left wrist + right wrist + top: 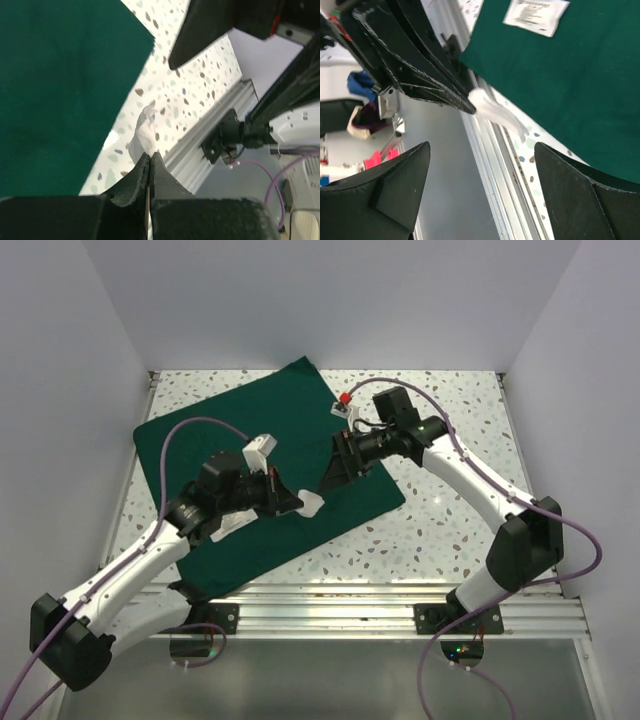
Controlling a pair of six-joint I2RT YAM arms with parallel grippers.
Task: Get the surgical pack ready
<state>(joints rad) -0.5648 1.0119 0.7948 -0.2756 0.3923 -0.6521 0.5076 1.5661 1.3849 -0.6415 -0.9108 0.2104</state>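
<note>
Gauze (145,134) pinched by left tool (150,159).

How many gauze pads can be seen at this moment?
1. The gauze pad is pinched in the tips of the shut left pincer, held up in front of the open right pincer. Others may be hidden from these views.

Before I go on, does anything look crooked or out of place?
The green drape lies askew, turned diagonally to the table's edges, with its near corner reaching the front rail. Nothing looks spilled or damaged. The left gripper is pinching a gauze pad.
</note>
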